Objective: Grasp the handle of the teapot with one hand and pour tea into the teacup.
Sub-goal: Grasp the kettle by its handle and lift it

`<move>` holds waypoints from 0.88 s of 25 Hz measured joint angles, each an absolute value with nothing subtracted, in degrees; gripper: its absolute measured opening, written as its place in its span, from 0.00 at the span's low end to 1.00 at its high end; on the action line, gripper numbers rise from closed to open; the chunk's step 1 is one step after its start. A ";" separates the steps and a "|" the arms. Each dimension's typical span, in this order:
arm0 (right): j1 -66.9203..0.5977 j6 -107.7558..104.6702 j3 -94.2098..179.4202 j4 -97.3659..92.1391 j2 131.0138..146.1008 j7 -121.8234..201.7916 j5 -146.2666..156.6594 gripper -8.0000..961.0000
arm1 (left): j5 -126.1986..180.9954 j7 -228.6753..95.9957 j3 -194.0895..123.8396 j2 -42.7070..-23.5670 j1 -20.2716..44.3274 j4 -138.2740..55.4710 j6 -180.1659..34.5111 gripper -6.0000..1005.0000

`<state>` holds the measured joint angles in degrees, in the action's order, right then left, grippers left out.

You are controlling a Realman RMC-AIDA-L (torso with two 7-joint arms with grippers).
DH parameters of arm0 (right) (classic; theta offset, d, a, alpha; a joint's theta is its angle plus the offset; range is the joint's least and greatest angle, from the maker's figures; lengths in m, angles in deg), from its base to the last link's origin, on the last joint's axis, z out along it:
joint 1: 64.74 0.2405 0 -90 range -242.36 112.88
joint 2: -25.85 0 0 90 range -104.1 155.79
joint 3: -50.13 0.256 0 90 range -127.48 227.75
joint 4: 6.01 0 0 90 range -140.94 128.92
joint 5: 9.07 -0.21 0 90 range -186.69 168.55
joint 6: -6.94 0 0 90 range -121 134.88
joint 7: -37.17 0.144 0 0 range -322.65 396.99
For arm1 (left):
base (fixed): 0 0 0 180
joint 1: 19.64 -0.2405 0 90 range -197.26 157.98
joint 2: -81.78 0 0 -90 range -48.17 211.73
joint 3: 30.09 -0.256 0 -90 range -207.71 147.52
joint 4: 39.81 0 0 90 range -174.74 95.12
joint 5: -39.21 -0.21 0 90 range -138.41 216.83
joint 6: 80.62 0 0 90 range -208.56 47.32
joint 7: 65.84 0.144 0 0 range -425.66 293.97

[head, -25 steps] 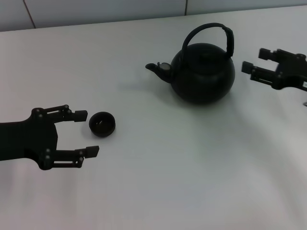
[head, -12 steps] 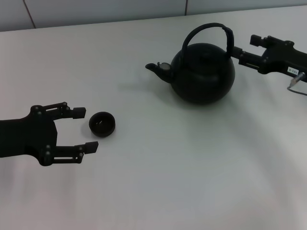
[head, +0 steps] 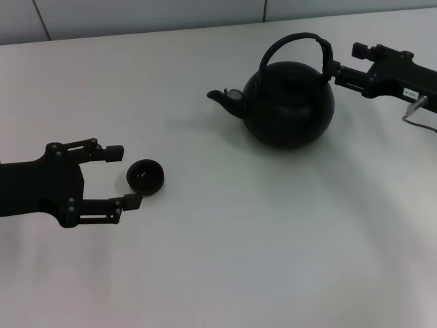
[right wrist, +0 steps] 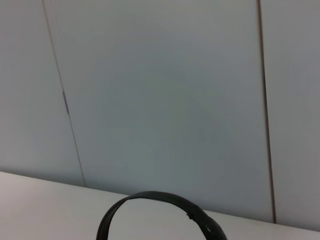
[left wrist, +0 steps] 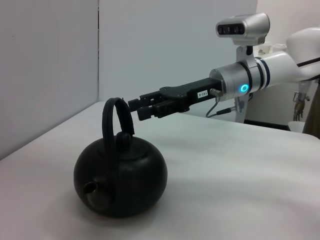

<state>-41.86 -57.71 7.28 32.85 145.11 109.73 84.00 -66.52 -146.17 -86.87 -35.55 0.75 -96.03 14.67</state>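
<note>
Two spread grippers, left [head: 123, 176] flanking teacup [head: 145, 177], right [head: 337, 65] at handle [head: 298, 45]; white table [head: 273, 232], grey wall panels [right wrist: 160, 100].

Left claw [head: 123, 176] hovers with fingers spread wide — right claw [head: 336, 70] reaches out level, fingers open too.

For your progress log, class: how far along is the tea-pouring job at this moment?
Done: nothing poured; the teapot stands upright on the table, apart from the teacup. In hand: the right claw is level with the handle, not visibly gripping it, while the open left claw is short of the teacup. Left: grasping, lifting, pouring.
</note>
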 joint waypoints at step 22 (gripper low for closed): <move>-38.77 -52.74 6.80 28.88 145.13 107.53 83.91 0.75 | -66.52 -146.27 -86.69 -35.68 1.28 -95.78 14.12 0.85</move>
<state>-38.77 -52.74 6.80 28.88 145.13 107.53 83.91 -66.52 -146.27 -86.69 -35.68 1.28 -95.78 14.12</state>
